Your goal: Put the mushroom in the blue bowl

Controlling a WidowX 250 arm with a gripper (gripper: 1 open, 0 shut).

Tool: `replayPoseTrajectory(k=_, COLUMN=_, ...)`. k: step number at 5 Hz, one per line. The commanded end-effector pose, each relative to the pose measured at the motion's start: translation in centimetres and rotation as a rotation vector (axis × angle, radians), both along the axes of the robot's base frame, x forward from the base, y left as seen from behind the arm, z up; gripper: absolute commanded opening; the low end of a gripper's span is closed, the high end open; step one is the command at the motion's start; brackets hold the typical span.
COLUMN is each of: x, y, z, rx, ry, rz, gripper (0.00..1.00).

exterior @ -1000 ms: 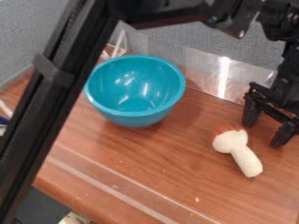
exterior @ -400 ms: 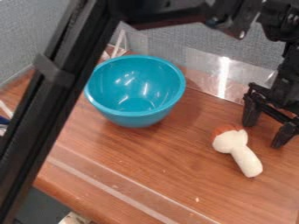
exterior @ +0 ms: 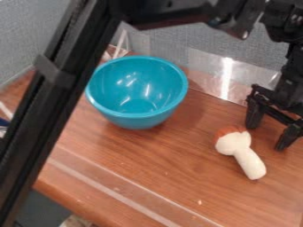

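1. Mushroom lying on its side on the wooden table, toward the right of the view, pale stem stretching down and right, pinkish-orange cap at the upper left end.
2. Well apart from the blue bowl, with bare wood between the two.
3. Blue bowl standing upright farther back and left on the table, glossy turquoise, nothing visible inside but light reflections.
4. Black gripper hanging just behind and right of the mushroom, pointing steeply down, tips close to the table surface.
5. Jaws spread wide, a clear gap between the two dark fingers, nothing held.
6. Near the mushroom's cap end but apart from it; no contact visible.
7. Thick black arm link crossing the left of the view diagonally, out of focus, hiding part of the table's left edge.
8. Shiny transparent sheet at the back of the table, behind the bowl and gripper, against a grey textured wall.
9. Task not yet done: mushroom outside the bowl, resting free on the table.
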State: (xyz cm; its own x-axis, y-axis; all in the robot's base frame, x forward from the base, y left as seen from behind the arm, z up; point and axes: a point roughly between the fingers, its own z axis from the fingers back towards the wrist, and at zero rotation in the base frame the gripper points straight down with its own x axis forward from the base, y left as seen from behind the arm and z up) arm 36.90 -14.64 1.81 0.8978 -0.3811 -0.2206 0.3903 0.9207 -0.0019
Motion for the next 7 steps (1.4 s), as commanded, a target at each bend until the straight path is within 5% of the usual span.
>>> replayPoseTrajectory(k=1, x=-0.9, y=0.6, z=-1.2, rx=0.006, ry=0.020, rz=0.030, gripper=1.00)
replayPoseTrajectory(k=7, x=-2.7, y=2.0, z=-0.9, rx=-0.023, ry=0.037, rz=0.121, gripper=1.00)
